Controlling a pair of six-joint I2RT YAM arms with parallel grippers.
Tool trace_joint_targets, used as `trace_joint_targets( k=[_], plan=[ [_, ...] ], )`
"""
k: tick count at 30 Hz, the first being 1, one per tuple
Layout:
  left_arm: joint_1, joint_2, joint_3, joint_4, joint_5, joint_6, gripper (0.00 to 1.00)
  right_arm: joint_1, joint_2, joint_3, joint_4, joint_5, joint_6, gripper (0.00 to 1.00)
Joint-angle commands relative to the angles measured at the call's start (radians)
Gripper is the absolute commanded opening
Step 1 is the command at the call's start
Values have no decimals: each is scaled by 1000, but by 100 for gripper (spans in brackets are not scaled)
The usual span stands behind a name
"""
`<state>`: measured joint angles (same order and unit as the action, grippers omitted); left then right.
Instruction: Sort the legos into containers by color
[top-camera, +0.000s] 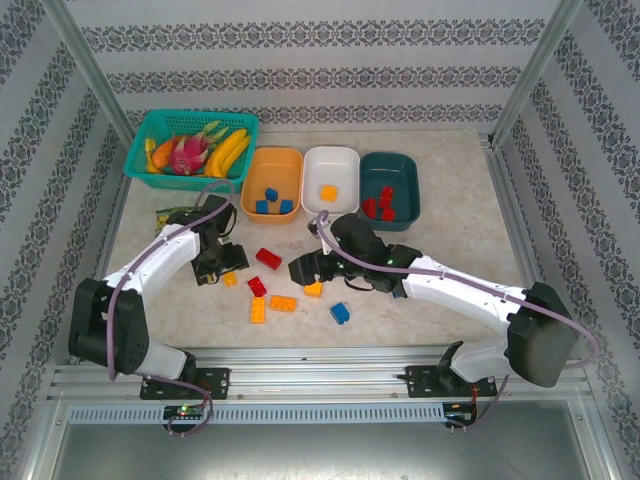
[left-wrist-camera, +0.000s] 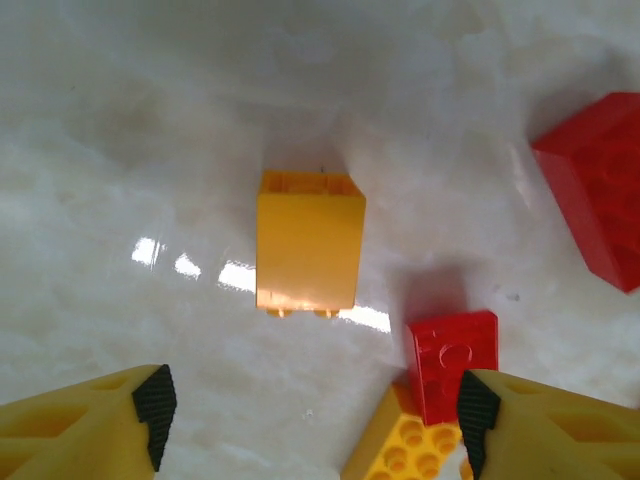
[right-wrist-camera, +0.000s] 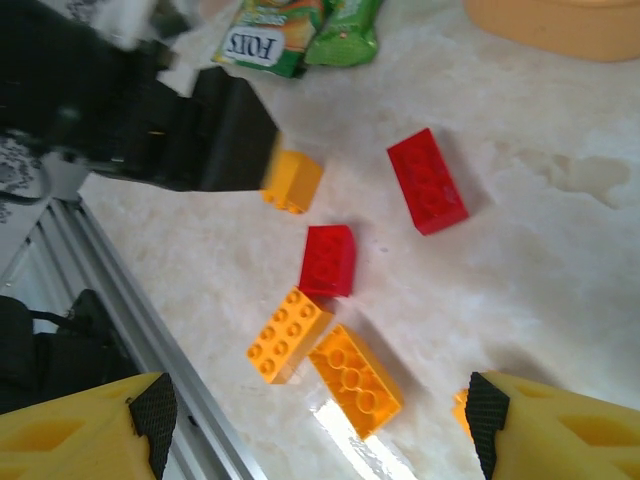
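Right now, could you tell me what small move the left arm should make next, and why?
Probably ease the left arm forward and down until its open fingers straddle the orange brick. That brick lies on the table just ahead of them, roughly centred, while a red brick crowds one finger.

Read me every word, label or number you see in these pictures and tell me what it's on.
"FOLS", as best it reads, tilted: on a white patch of the green snack packet.
The packet's other print: too blurred to read.
The legos: any marks on the studs are too small to read.
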<state>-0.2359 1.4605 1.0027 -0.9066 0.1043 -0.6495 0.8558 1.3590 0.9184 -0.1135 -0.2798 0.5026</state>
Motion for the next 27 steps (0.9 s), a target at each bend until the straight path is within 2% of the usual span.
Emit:
trace_joint_targets(
  k=[1,9,16,18,22,27],
  plan=[
    [22,76,5,74,21,83,72,11,-15,-13,45,-7,31,78],
    [44,198,6,106,-2,121,59,10,-6,-7,37,-7,35,78],
    [44,210,7,126,3,124,34,0,22,13,32,-9,43,77],
    [43,182,21,109,-9,127,30,-6,23,21,29,-10,43,77],
    [37,122,106,48,-5,143,28,-31,-6,30,7,29,46,76],
    [-35,176,362,-17,28,155,28,-120,-77,38,-37,147,75,76]
  ],
)
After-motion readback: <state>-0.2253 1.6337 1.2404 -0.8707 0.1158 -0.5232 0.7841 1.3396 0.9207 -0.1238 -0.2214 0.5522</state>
